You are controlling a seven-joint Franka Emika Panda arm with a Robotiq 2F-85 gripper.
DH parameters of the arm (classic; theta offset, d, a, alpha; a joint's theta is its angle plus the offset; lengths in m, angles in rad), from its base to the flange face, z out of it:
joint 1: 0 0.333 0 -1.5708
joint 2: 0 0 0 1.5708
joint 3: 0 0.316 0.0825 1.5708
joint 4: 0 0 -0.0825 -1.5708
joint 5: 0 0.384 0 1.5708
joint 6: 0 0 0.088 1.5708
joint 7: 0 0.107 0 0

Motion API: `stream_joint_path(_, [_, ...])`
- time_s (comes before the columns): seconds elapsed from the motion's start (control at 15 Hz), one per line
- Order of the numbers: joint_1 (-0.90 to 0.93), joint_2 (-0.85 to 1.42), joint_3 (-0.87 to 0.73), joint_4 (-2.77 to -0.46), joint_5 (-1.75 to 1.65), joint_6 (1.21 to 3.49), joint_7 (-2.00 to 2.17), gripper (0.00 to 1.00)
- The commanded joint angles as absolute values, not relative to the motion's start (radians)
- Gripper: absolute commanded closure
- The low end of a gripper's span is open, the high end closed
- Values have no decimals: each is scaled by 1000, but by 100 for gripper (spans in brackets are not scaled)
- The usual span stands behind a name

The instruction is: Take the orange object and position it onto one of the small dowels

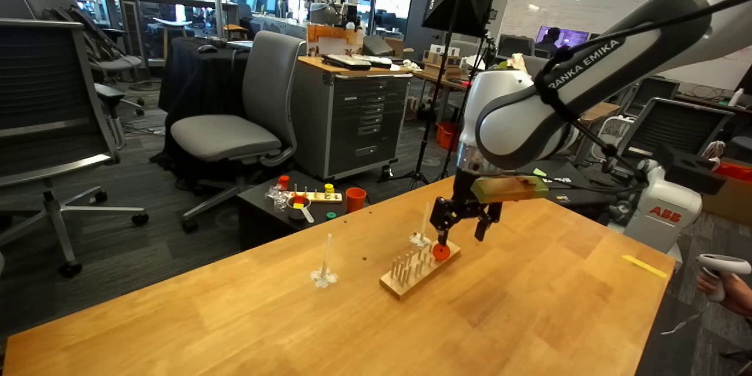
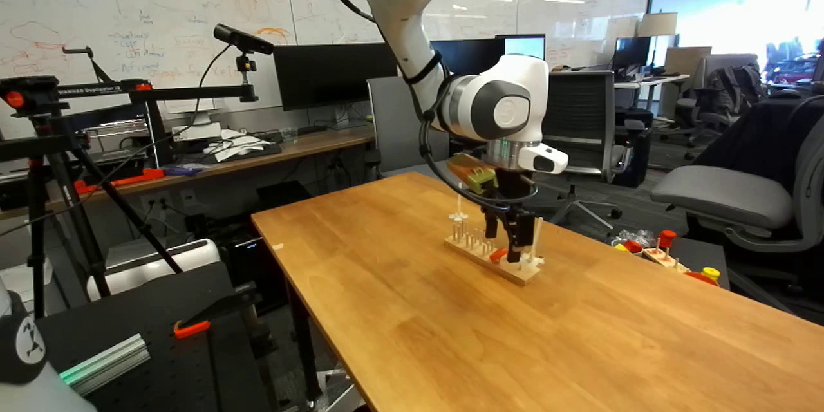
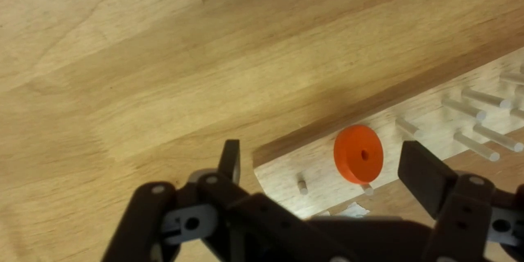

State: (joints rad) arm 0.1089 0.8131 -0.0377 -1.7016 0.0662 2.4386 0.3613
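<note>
The orange object, a round disk with a small centre hole, sits tilted on the light-wood peg board in both exterior views (image 1: 441, 252) (image 2: 497, 255) and in the wrist view (image 3: 354, 155). No dowel shows through its hole, and one short dowel (image 3: 367, 189) stands right at its edge. The peg board (image 3: 278, 176) bears several small dowels (image 1: 405, 267), which also show in the wrist view (image 3: 475, 146). My gripper (image 3: 321, 147) is open and empty, low over the board's end. Its fingers are on either side of the disk, apart from it, with the disk closer to the right finger.
Two taller thin rods (image 1: 327, 252) (image 1: 424, 223) stand on whitish feet on the table, one close beside the board and the gripper. A yellow tape strip (image 1: 644, 266) lies near the table edge. A low black side table holds an orange cup (image 1: 355, 200) and small pieces.
</note>
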Motion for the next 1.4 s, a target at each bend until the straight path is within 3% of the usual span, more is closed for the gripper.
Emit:
stream_joint_path(0.0, [113, 825, -41, -1681, 77, 2415, 363, 0])
stream_joint_path(1.33, [91, 885, -57, -1650, 77, 2417, 358, 0])
